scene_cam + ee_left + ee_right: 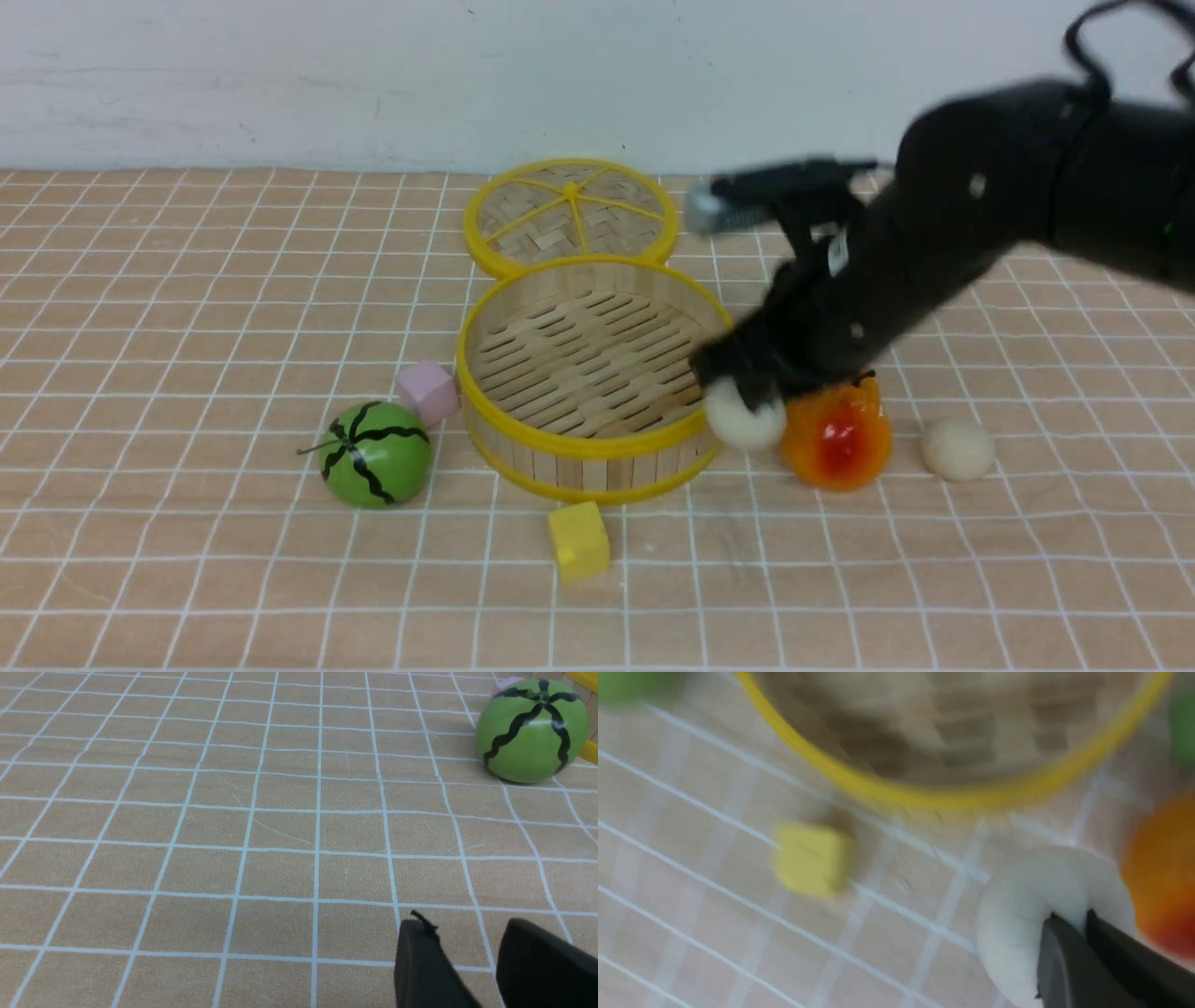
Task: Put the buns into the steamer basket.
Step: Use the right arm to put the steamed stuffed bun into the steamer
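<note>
- White-gridded cloth covers the bench, the steamer basket uncovered, presumably for easy loading.
- Right gripper pinches one bun at the basket's four o'clock, seemingly to carry it inside.
- Another bun waits farther out, also four o'clock.
- Left gripper stands parted, unneeded.

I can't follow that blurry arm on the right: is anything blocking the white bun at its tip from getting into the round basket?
Only the near yellow rim of the basket stands between; the bun is already high enough to pass over it. The pear sits on the bun's other side.
</note>
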{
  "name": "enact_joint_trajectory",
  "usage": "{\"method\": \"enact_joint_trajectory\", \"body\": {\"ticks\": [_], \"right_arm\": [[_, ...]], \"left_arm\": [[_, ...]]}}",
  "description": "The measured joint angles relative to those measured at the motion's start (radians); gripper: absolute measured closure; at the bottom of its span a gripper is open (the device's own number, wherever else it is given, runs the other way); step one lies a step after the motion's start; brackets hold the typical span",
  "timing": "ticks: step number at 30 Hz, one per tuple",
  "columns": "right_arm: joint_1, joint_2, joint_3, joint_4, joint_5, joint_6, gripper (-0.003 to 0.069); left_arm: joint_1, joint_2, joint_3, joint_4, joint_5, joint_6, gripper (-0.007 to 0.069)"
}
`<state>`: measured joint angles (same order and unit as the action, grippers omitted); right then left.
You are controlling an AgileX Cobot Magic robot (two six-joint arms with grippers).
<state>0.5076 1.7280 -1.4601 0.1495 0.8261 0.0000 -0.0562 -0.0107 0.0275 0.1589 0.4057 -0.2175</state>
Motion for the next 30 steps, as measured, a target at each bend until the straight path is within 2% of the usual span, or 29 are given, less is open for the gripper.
{"method": "enact_joint_trajectory", "body": {"ticks": [5, 13, 20, 27, 28, 29, 30], "right_arm": [[0.000, 0.055, -0.107, 0.103, -0.121, -0.095, 0.0658], [0.000, 0.272, -0.123, 0.276, -0.371, -0.226, 0.0657], [0.000, 0.389, -0.123, 0.295, -0.405, -0.256, 0.0589], [0.000, 0.366, -0.128, 0.297, -0.418, -0.258, 0.0335], [0.000, 0.362, -0.128, 0.296, -0.415, -0.258, 0.0327], [0.000, 0.341, -0.128, 0.293, -0.404, -0.259, 0.0269], [0.000, 0.322, -0.128, 0.283, -0.392, -0.259, 0.0242]], "left_arm": [[0.000, 0.000, 0.000, 0.000, 0.000, 0.000, 0.0386], [0.000, 0.000, 0.000, 0.000, 0.000, 0.000, 0.0386], [0.000, 0.000, 0.000, 0.000, 0.000, 0.000, 0.0386], [0.000, 0.000, 0.000, 0.000, 0.000, 0.000, 0.0386], [0.000, 0.000, 0.000, 0.000, 0.000, 0.000, 0.0386], [0.000, 0.000, 0.000, 0.000, 0.000, 0.000, 0.0386], [0.000, 0.000, 0.000, 0.000, 0.000, 0.000, 0.0386]]}}
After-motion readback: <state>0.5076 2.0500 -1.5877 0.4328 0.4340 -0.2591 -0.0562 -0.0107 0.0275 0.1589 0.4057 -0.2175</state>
